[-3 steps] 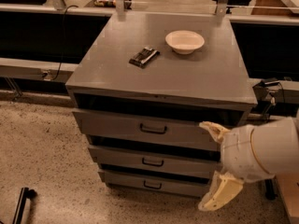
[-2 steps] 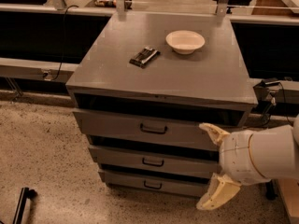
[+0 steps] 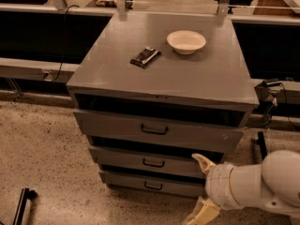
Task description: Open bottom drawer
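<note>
- Showing a grey metal cabinet whose flat tabletop [image 3: 197, 83] is carrying two small items, with three drawers stacked beneath its near edge.
- The bottom drawer [image 3: 124, 180] is sitting lowest in the stack, just above the speckled floor [image 3: 42, 158]. Its low grey front is facing the camera and its small black loop handle [image 3: 153, 186] is lying at mid-front. The drawer is appearing pushed in, and its inside is staying out of sight.
- The gripper [image 3: 192, 189] is hovering below the near right corner of the tabletop, level with the right end of the bottom drawer's front. Its cream jaws are standing wide apart, one above the other, and are holding nothing. The upper one is overlapping the right end of the middle drawer [image 3: 126, 156]. Whether either is touching metal cannot be told.
- The top drawer [image 3: 112, 123], the tallest, is lying directly under the near edge.
- A cream bowl [image 3: 186, 41] is resting near the far edge, right of centre.
- A dark packet [image 3: 145, 56] is lying left of the bowl, well apart from it.
</note>
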